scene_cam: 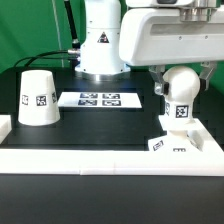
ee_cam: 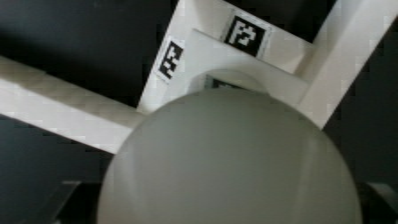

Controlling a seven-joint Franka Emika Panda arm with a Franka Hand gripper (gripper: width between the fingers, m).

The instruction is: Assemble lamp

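Black tabletop (scene_cam: 100, 125) under tool (scene_cam: 178, 82), its fingers tight around round bulb (scene_cam: 180, 95) above square base (scene_cam: 170, 145).

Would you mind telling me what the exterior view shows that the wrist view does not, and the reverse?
Only the exterior view shows the shade, the marker board and the robot's body. Only the wrist view shows the bulb's rounded surface close up, filling the lower middle of the frame. Both show the bulb above the tagged base.
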